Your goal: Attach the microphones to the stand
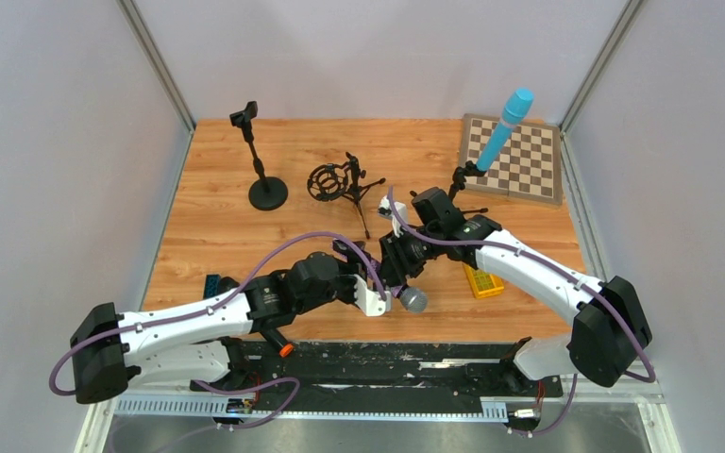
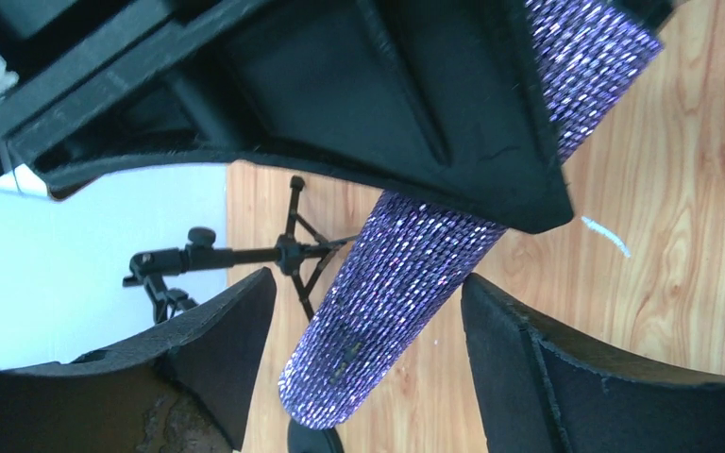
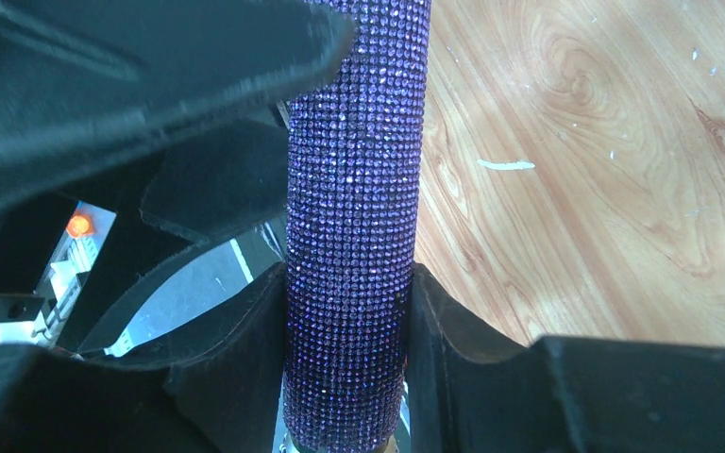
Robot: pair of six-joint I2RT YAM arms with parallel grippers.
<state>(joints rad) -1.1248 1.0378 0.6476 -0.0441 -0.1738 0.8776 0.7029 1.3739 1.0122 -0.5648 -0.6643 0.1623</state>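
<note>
**Operator:** Position of the purple microphone?

**Technician:** Near the front middle of the surface, between the two arms. Its silver mesh head points toward the near edge.

**Operator:** State of the right pincer?

**Technician:** Clamped on the glittery handle. Both pads press against it, one on each side.

**Operator:** And the left pincer?

**Technician:** Spread wide. Its fingers stand on either side of the same handle with a gap on each side, so there is no contact. One finger of the right pincer crosses over the handle in the left wrist view.

**Operator:** Location of the light-blue microphone?

**Technician:** Seated at a tilt in the clip of a small tripod stand at the far right, just beside the chessboard.

**Operator:** Other stands?

**Technician:** A round-base stand is upright at the far left. A shock-mount stand on tripod legs is between it and the tripod stand, well apart from the pincers.
</note>
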